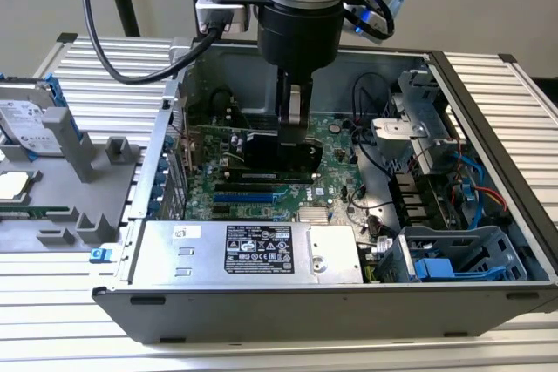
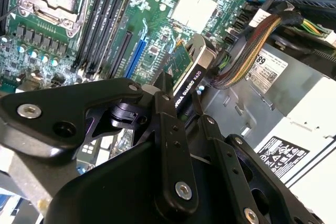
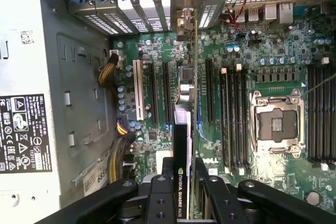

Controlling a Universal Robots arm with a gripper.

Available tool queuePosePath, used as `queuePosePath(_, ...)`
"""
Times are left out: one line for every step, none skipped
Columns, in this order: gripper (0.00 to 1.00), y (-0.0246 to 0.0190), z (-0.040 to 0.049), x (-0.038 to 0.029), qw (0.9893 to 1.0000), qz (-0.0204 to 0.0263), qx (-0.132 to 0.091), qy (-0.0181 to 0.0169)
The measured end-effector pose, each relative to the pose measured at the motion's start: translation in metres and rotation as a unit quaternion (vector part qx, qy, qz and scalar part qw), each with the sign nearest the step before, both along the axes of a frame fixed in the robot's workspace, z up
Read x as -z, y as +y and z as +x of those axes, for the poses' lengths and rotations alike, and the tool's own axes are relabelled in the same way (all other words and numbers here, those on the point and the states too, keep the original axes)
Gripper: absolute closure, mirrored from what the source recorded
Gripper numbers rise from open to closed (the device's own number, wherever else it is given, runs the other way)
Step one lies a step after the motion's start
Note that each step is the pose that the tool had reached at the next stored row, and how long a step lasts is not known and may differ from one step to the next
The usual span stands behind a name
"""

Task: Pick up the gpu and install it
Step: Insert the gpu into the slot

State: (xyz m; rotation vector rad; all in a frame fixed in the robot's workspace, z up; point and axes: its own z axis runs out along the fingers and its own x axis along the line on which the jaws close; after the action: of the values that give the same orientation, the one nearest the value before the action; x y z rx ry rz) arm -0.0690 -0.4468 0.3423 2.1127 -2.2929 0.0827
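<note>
The gpu (image 1: pixel 277 159) stands on its long edge inside the open computer case, low over the expansion slots of the green motherboard (image 1: pixel 342 182). My gripper (image 1: pixel 295 111) comes straight down from above and is shut on the card's top edge. In the first wrist view the gpu (image 3: pixel 181 140) appears edge-on, lined up along the slots (image 3: pixel 167 90), with its metal bracket (image 3: pixel 184 3) at the case's rear openings; the fingers (image 3: pixel 164 192) clamp both faces. In the second wrist view the gpu (image 2: pixel 187 72) shows a green face and a black edge. Whether it sits fully in a slot cannot be told.
A silver power supply (image 1: pixel 253 250) fills the case's near side, with a cable bundle (image 2: pixel 252 45) beside it. A drive cage with blue parts (image 1: pixel 453 254) sits at the exterior view's right. The bare processor socket (image 3: pixel 275 124) lies beyond the memory slots. A hard disk (image 1: pixel 26 115) and grey fixture (image 1: pixel 87 172) lie outside the case.
</note>
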Motion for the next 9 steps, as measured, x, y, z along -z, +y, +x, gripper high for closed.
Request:
queuePosePath(1.00, 0.0000, 0.0000, 0.0004, 1.0000, 0.0000, 0.000, 0.0000)
queuePosePath(1.00, 0.0000, 0.0000, 0.0007, 1.0000, -0.0001, 0.000, 0.0000)
queuePosePath(1.00, 0.0000, 0.0000, 0.0010, 1.0000, -0.0001, 0.000, 0.0000)
queuePosePath(1.00, 0.0000, 0.0000, 0.0013, 1.0000, -0.0002, 0.000, 0.0000)
queuePosePath(1.00, 0.0000, 0.0000, 0.0017, 1.0000, -0.0003, 0.000, 0.0000)
queuePosePath(1.00, 0.0000, 0.0000, 0.0021, 1.0000, -0.0003, 0.000, 0.0000)
queuePosePath(1.00, 0.0000, 0.0000, 0.0024, 1.0000, -0.0003, 0.000, 0.0000)
queuePosePath(1.00, 0.0000, 0.0000, 0.0028, 1.0000, -0.0004, 0.000, 0.0000)
queuePosePath(1.00, 0.0000, 0.0000, 0.0031, 1.0000, -0.0005, 0.000, 0.0000)
